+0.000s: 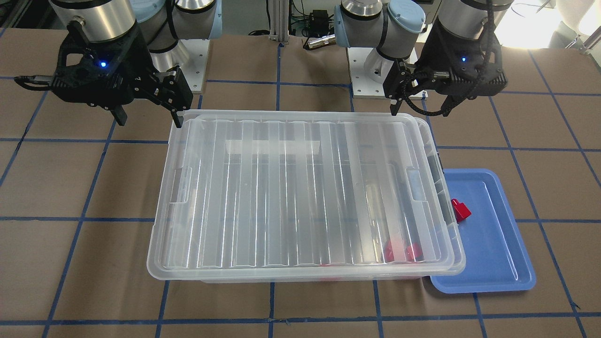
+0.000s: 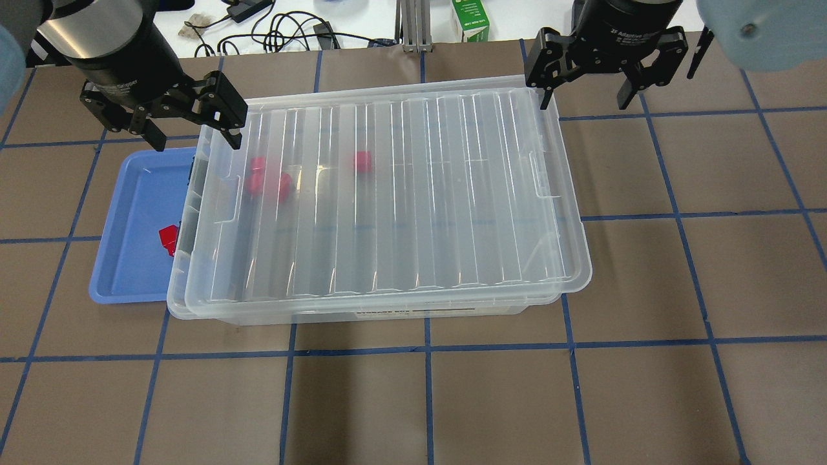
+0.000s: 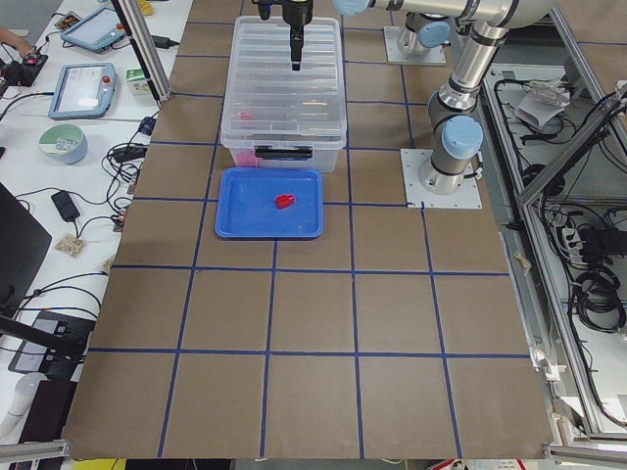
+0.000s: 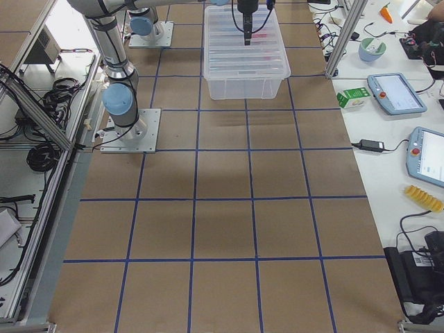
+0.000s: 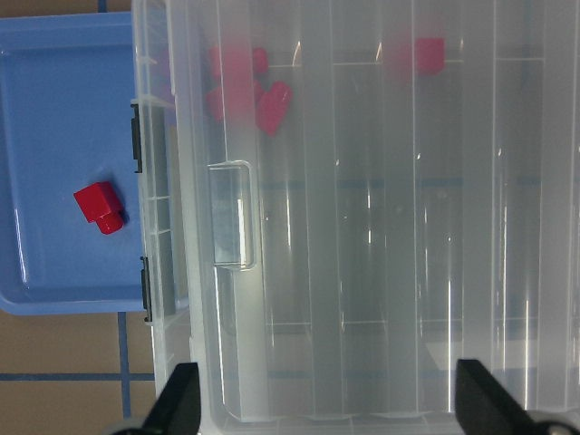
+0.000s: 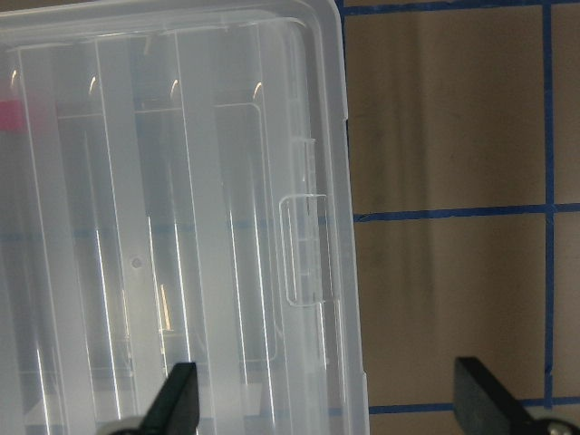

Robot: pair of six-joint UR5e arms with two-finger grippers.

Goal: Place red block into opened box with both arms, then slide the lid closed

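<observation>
**Lid on box, red block outside on blue tray**

Clutter sits close around the work: a shallow blue tray point(image 2: 132, 284) touches the box's left end, and the red block point(image 2: 169, 239) lies in it, just beside the box wall and outside the box point(image 2: 387, 314). Several more red pieces point(image 2: 268, 184) show blurred through the plastic, inside the box towards its left end. The lid point(image 2: 413, 194) lies flat on top, pushed slightly right. It overhangs the right rim and leaves a narrow strip of the left rim bare.

The left fingers point(image 2: 223, 110) hang above the lid's left end, spread wide and holding nothing. The right fingers point(image 2: 539, 64) hang above the right end, equally wide and empty.

Box and lid are clear, cloudy plastic. The lid has long parallel ribs and a rectangular notch at each short end, and a black latch point(image 3: 284, 152) sits on the box's left end. The block is boxy with a short stud.

The tabletop point(image 2: 452, 400) is matt brown, ruled into squares by blue tape. Beyond its far edge a white bench carries cables and a green carton point(image 2: 470, 19).
</observation>
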